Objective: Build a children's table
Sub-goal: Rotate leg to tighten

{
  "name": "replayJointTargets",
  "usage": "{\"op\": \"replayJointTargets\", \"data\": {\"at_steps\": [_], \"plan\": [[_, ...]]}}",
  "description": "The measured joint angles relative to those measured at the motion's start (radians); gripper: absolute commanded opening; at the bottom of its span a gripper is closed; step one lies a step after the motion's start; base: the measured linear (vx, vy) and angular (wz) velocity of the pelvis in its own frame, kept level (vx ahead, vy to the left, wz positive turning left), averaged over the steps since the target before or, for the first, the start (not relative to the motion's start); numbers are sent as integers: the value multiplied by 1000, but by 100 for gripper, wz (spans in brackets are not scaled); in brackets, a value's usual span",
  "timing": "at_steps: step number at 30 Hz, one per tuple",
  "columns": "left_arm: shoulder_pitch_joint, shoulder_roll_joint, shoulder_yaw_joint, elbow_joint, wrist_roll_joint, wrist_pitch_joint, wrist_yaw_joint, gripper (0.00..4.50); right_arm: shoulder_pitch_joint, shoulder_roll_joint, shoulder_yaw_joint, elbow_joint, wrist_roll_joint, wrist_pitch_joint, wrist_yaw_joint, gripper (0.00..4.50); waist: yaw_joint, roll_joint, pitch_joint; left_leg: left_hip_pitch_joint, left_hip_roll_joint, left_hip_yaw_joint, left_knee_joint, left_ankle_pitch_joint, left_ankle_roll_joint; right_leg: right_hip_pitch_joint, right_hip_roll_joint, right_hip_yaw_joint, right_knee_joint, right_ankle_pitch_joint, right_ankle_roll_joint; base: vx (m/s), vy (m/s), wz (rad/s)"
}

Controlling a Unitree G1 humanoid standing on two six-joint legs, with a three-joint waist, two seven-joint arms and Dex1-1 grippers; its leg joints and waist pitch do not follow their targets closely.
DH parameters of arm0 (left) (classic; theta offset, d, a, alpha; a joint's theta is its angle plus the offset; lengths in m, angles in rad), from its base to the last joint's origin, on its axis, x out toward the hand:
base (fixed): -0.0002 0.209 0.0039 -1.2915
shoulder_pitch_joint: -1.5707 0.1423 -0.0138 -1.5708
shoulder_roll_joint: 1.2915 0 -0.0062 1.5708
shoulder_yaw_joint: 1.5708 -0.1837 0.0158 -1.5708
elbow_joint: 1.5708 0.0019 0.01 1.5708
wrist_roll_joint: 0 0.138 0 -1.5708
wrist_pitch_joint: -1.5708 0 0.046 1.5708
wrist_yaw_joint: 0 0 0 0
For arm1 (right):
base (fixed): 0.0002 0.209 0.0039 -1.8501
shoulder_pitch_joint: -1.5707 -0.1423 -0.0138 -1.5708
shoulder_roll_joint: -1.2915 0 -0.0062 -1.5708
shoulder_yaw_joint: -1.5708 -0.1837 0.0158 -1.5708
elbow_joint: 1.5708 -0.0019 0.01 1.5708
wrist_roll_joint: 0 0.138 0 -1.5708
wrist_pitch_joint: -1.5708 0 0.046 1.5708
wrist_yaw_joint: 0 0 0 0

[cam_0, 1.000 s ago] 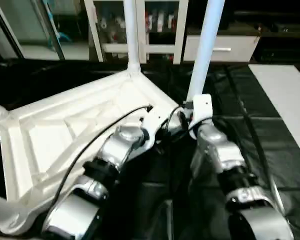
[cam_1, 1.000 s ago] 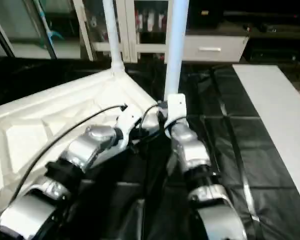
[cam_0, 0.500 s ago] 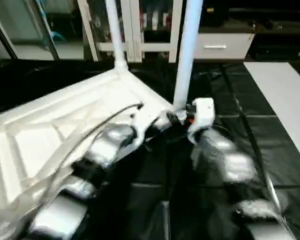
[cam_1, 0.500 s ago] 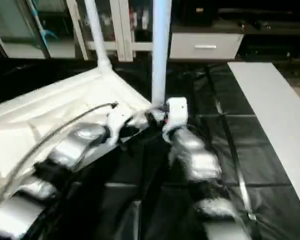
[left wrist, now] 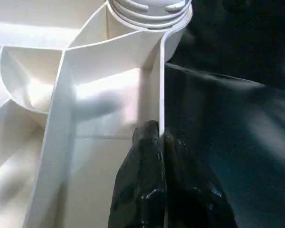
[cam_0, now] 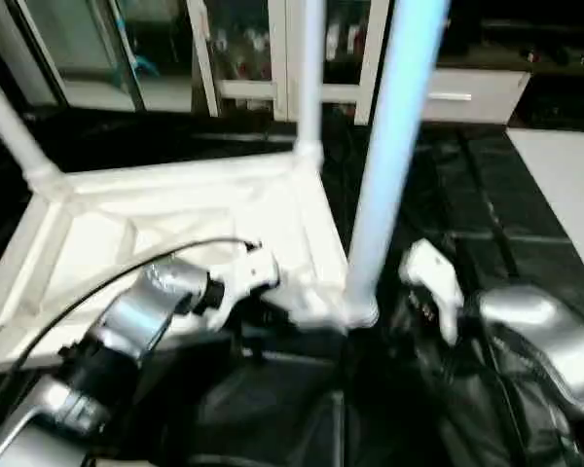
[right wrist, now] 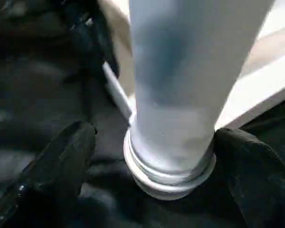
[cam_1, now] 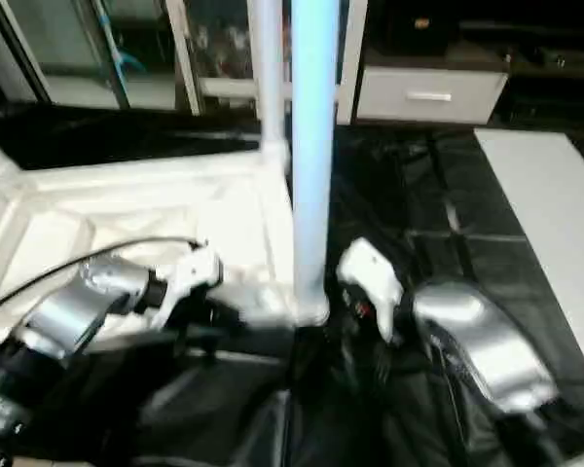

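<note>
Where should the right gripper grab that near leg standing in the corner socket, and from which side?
Low on the near leg, just above its ribbed collar, coming level from the black-covered side. The shaft is round and upright, and the right gripper already has open fingers on both sides of it.

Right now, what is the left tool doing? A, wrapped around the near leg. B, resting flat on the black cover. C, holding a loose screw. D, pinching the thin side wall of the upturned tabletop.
D: in the left wrist view the left tool has its two black fingers closed on the thin white side wall of the tabletop, just below the corner socket.
</note>
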Motion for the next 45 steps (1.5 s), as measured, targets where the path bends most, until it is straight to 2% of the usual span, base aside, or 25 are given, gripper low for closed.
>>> {"op": "replayJointTargets", "data": {"at_steps": [4,8,13,18,19,25,33,35,38,42,45], "plan": [[3,0,-7,-18,-6,16,-5,0,7,-9,5,-5,0,3,10,428,-4,0,0,0,0,0,0,0,0,0,0,0,1,0,0,0,0,0],[2,-1,-7,-21,-8,24,-8,0,4,25,3,2,-1,14,-2,428,-7,0,0,0,0,-1,0,0,0,-1,0,-1,2,0,0,0,0,0],[3,-1,-8,-34,-8,38,-8,0,-7,56,2,28,0,24,-17,371,-6,0,0,-1,0,-1,0,0,0,-1,0,-1,1,0,1,0,0,0],[3,-1,-11,-34,-8,40,-8,0,-8,57,0,35,-1,24,-18,342,-4,0,0,-1,0,-1,0,0,0,-1,0,-1,1,0,1,0,0,0],[3,0,-11,-34,-8,41,-9,0,-8,57,0,35,-2,24,-18,323,-4,0,0,-1,0,-1,0,0,0,-1,0,-1,1,0,1,0,0,0],[4,2,-12,-40,-8,48,-13,0,-8,57,-2,38,-4,24,-15,280,-3,0,0,0,0,-1,0,0,0,0,0,-1,1,0,1,0,0,0],[4,2,-12,-40,-7,55,-11,0,-8,75,-9,55,-3,22,-19,267,-6,0,0,0,0,-1,0,0,0,0,0,-1,1,0,1,0,0,0],[4,1,-12,-40,-6,56,-4,0,-9,97,-11,68,-7,18,-37,266,-11,0,0,0,0,-1,0,0,0,0,1,-1,2,0,0,0,0,0],[-15,-42,27,19,21,53,87,0,-49,204,-46,152,-37,18,-186,266,-23,-1,-1,1,0,-2,3,1,-1,-1,1,-1,4,0,0,0,0,0],[-73,-150,52,142,50,36,237,0,-105,340,-109,258,-80,18,-436,266,-42,-1,-1,2,-1,-2,5,1,-1,0,1,0,3,0,0,0,0,0],[-113,-228,77,225,54,35,347,0,-153,427,-149,339,-105,-2,-602,266,-45,-1,-1,2,-1,-2,5,1,-1,0,1,0,3,0,0,0,0,0]]}}
